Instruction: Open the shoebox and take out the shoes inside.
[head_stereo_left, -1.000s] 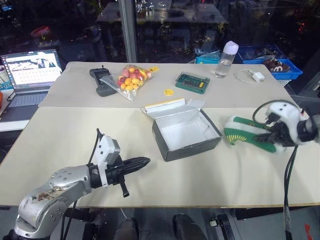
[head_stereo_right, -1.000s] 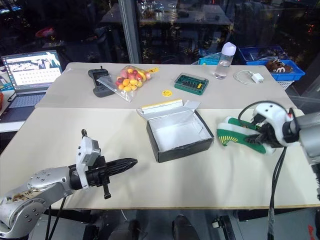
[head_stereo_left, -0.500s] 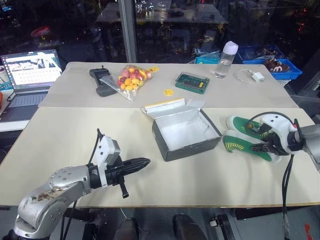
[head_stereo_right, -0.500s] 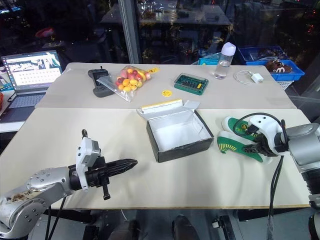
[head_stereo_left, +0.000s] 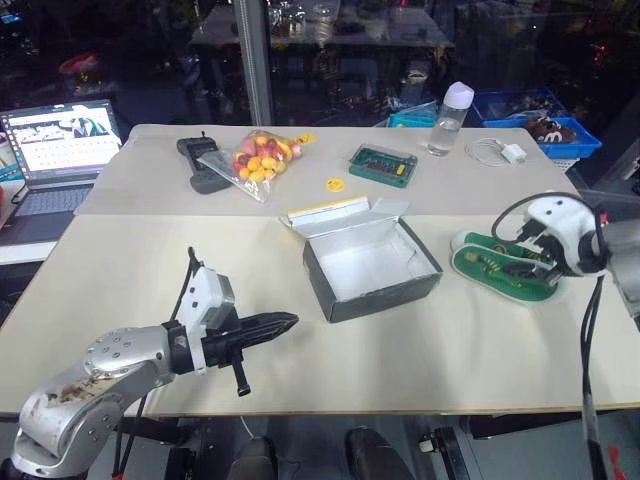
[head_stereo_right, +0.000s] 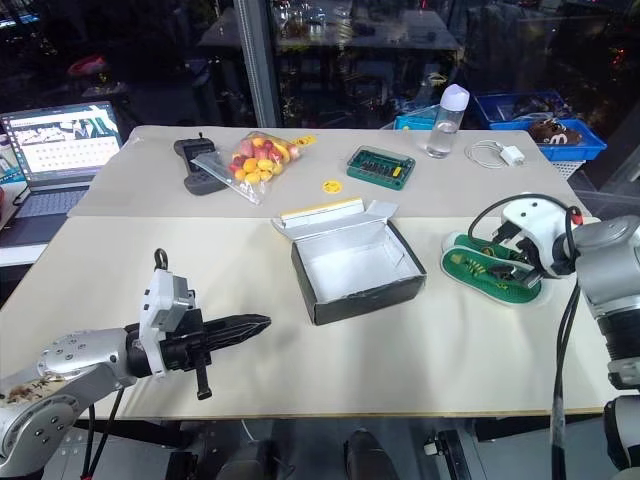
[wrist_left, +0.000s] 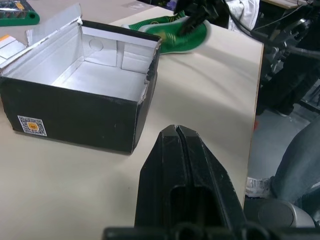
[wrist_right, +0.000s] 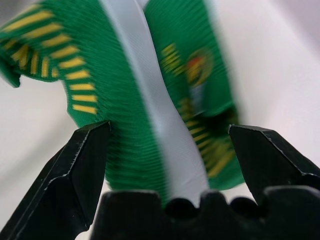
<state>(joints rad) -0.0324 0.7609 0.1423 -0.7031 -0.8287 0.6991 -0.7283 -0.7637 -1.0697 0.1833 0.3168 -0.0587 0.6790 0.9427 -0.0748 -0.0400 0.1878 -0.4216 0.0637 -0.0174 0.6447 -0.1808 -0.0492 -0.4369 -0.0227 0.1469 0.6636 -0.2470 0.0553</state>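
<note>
The shoebox (head_stereo_left: 385, 298) stands open in the middle of the table, its white inside empty and its yellow-edged lid folded back. The shoes (head_stereo_left: 495, 265), green with yellow ribbed markings, lie side by side on the table just right of the box. My right gripper (head_stereo_left: 533, 262) hovers over their far end, open; in the right wrist view its fingers (wrist_right: 82, 160) stand wide apart with the shoes (wrist_right: 135, 90) beyond them, not gripped. My left gripper (head_stereo_left: 292, 320) is shut and empty, low at the front left, pointing toward the box (wrist_left: 75, 120).
On the far table half lie a bag of coloured balls (head_stereo_left: 258, 157), a black controller (head_stereo_left: 195, 160), a green case (head_stereo_left: 384, 165), a yellow disc (head_stereo_left: 337, 184), a bottle (head_stereo_left: 448, 118) and a white charger cable (head_stereo_left: 500, 153). A laptop (head_stereo_left: 60, 140) sits far left, blue bins (head_stereo_left: 545, 125) far right.
My right gripper has opened and let go of the shoes, which now lie flat on the table; the hand has moved slightly sideways. The left arm has kept still.
</note>
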